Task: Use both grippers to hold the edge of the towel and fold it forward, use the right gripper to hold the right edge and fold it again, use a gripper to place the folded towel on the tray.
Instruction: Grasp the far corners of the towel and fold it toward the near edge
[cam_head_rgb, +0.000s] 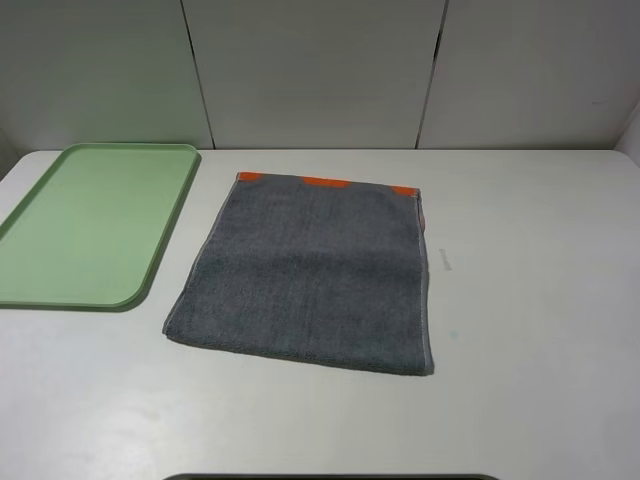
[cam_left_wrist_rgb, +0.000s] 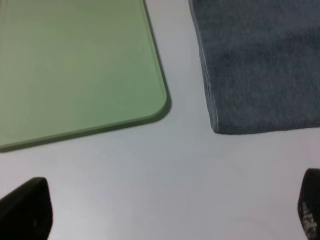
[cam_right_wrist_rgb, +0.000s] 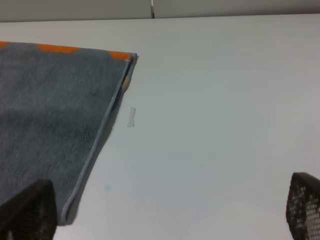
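Observation:
The dark grey towel (cam_head_rgb: 310, 270) lies flat and doubled on the white table, with its fold toward the near side. Its plain edge (cam_head_rgb: 320, 190) rests on top at the far side, and the orange stripe (cam_head_rgb: 325, 182) peeks out beyond it. The pale green tray (cam_head_rgb: 90, 225) lies empty to the towel's left. Neither gripper shows in the exterior high view. My left gripper (cam_left_wrist_rgb: 167, 210) is open and empty above the table, near the tray's corner (cam_left_wrist_rgb: 160, 107) and the towel's near left corner (cam_left_wrist_rgb: 217, 127). My right gripper (cam_right_wrist_rgb: 165, 210) is open and empty beside the towel's right hem (cam_right_wrist_rgb: 107, 125).
A small pale mark (cam_head_rgb: 441, 260) sits on the table right of the towel; it also shows in the right wrist view (cam_right_wrist_rgb: 131, 117). White wall panels (cam_head_rgb: 320, 70) stand behind the table. A dark edge (cam_head_rgb: 330, 477) runs along the near side.

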